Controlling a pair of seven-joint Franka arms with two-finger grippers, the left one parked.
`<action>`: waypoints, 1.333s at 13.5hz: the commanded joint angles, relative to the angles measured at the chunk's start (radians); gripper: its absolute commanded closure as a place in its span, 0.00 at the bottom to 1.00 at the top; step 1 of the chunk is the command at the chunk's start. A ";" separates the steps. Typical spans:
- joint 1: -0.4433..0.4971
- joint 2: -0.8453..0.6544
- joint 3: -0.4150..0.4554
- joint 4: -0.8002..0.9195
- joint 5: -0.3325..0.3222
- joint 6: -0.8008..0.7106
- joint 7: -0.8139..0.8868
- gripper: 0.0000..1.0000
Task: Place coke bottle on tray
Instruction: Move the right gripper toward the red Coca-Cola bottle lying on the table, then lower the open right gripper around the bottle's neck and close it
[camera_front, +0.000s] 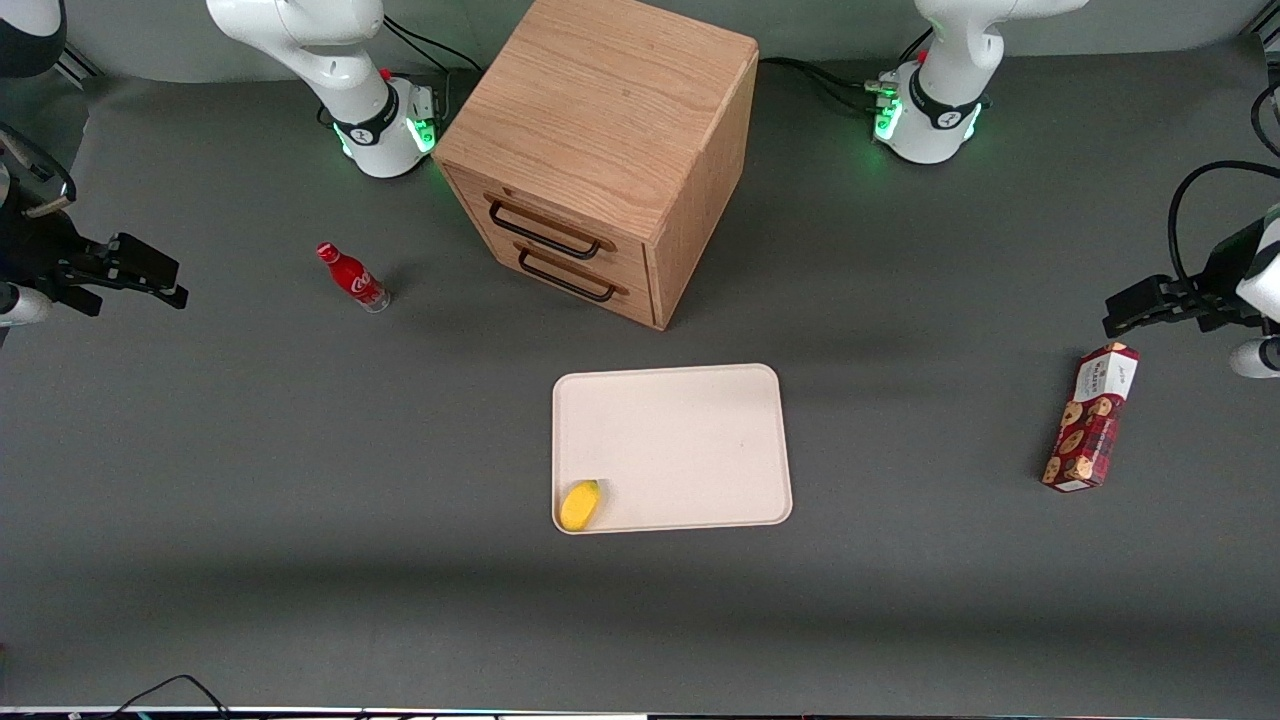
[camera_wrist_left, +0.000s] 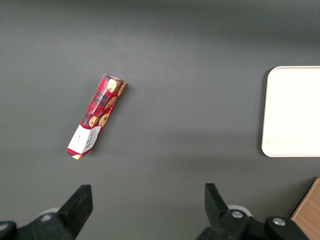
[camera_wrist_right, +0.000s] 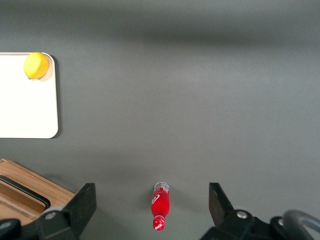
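The coke bottle (camera_front: 352, 277), red cap, red label and clear base, stands upright on the grey table toward the working arm's end, beside the wooden drawer cabinet (camera_front: 600, 150). The cream-white tray (camera_front: 690, 430) lies nearer to the front camera than the cabinet, with a yellow lemon (camera_front: 579, 503) in one near corner. My right gripper (camera_front: 165, 280) is open and empty, raised above the table, apart from the bottle and farther toward the working arm's end. In the right wrist view the bottle (camera_wrist_right: 161, 206) shows between the spread fingers of the gripper (camera_wrist_right: 150, 200), far below; the tray (camera_wrist_right: 30, 105) and lemon (camera_wrist_right: 36, 65) also show.
A red-brown cookie box (camera_front: 1090, 417) lies toward the parked arm's end of the table; it shows in the left wrist view (camera_wrist_left: 97, 116) with the tray's edge (camera_wrist_left: 295, 110). The cabinet's two drawers are shut; its corner shows in the right wrist view (camera_wrist_right: 25, 192).
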 joint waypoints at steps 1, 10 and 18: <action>0.011 0.015 -0.009 0.021 0.018 -0.017 0.060 0.00; 0.003 -0.101 0.039 -0.441 0.020 0.058 0.087 0.00; 0.011 -0.350 0.047 -1.031 0.005 0.446 0.079 0.00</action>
